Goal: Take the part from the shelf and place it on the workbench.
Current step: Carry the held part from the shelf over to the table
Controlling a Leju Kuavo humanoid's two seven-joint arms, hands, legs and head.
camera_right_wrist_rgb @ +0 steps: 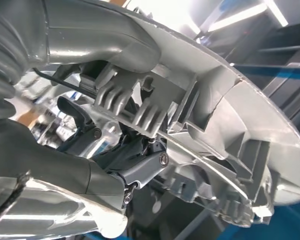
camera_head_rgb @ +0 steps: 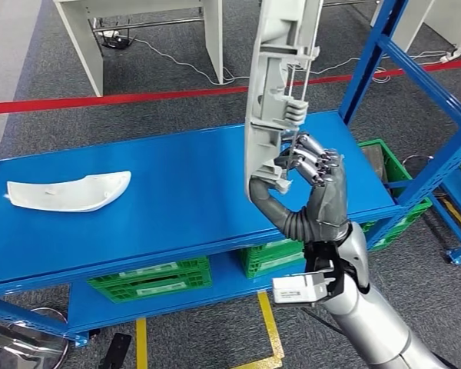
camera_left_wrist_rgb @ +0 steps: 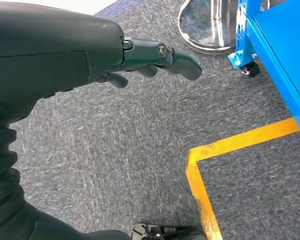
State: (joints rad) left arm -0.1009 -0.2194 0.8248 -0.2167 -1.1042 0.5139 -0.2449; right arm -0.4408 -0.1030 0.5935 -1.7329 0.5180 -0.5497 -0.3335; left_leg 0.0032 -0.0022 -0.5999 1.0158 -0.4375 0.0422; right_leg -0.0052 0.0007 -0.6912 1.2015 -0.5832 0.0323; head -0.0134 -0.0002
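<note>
My right hand [camera_head_rgb: 312, 188] grips a long grey-white moulded plastic part [camera_head_rgb: 277, 84] near its lower end and holds it upright above the blue shelf top [camera_head_rgb: 176, 200]. The part's ribbed inner side faces me and its top runs out of the head view. In the right wrist view the part [camera_right_wrist_rgb: 224, 115] lies against the hand [camera_right_wrist_rgb: 103, 165], whose fingers wrap into its ribs. A second white curved part [camera_head_rgb: 68, 192] lies flat on the shelf at the left. My left hand [camera_left_wrist_rgb: 103, 55] hangs over the grey carpet with its fingers extended and nothing in it.
Green crates [camera_head_rgb: 153, 277] sit on the lower shelf level. Blue rack uprights [camera_head_rgb: 385, 46] rise at the right. A red floor line [camera_head_rgb: 130, 98] and a grey table frame [camera_head_rgb: 158, 31] lie beyond the shelf. Yellow floor tape [camera_left_wrist_rgb: 224, 150] and a metal base [camera_left_wrist_rgb: 209, 25] are near the left hand.
</note>
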